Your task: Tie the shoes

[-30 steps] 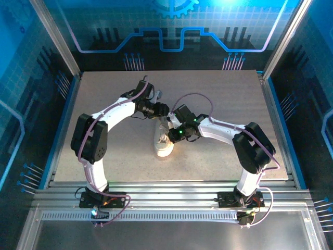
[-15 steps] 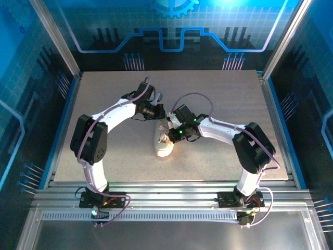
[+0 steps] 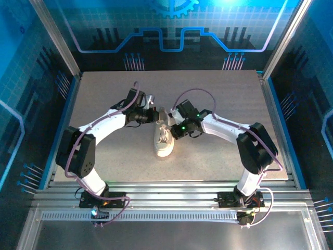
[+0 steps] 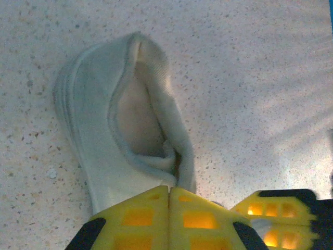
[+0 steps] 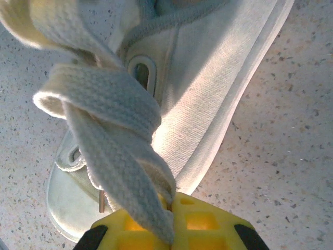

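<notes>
the white canvas sneaker (image 3: 165, 141) lies on the table (image 3: 104, 94), between both pairs of fingers. the left fingers (image 4: 140, 219) are pressed shut right at the rim of the sneaker's opening. the right fingers (image 5: 203, 226) are clamped on a flat lace (image 5: 114, 135) just beside the sneaker's eyelet side.

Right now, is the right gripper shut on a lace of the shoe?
Yes, the flat lace runs straight down into the closed right gripper.

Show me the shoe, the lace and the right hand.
shoe (image 3: 165, 147), top view, toe half.
lace (image 5: 112, 109), right wrist view, middle of the folded band.
right hand (image 5: 170, 202), right wrist view, where the yellow fingertips meet.
</notes>
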Motion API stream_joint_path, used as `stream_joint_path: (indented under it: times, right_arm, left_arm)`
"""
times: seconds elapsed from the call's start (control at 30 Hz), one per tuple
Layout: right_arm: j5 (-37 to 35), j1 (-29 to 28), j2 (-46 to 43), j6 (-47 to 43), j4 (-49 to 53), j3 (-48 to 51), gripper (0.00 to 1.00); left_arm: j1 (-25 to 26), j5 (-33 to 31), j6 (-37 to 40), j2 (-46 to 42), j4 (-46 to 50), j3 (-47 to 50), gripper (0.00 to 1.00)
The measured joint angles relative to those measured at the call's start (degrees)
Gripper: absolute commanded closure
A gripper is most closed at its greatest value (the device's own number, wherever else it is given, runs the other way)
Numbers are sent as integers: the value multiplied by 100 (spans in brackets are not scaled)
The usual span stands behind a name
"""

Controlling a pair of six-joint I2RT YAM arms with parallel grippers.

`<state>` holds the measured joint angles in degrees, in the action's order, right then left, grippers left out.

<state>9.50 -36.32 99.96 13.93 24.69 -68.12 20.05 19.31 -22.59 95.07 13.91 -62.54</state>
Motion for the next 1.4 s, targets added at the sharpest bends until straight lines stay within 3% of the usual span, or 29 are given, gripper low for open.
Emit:
stream_joint_path:
  times: [0.47,0.7,1.0,1.03,1.1,1.17,1.3,1.4]
  right_arm:
    - [214,190,409,-730,852,-870,100]
    - [208,216,874,-1316,1663,-1676,100]
    - [-85,227,992,-1836,2256,-1985,100]
    - [-116,227,1010,-1880,2277,-2035,100]
    - [-190,227,1067,-2013,2337,-2162,100]
    - [-254,227,1134,-2114,2402,-2271,100]
    - [-422,227,1355,-2332,2542,-2551,100]
    - [-496,227,1453,-2485,2597,-2647,90]
  left_arm:
    - [-46,0,-420,-90,-831,614,100]
    - [-46,2,-400,-162,-946,647,100]
    - [-46,114,-282,-160,-955,647,100]
    - [-46,120,-275,-160,-955,647,96]
    - [-46,133,-240,-160,-953,647,75]
    - [-46,138,-142,-160,-942,645,65]
    - [-46,127,168,-216,-763,640,59]
    - [-52,127,476,-385,-647,640,59]
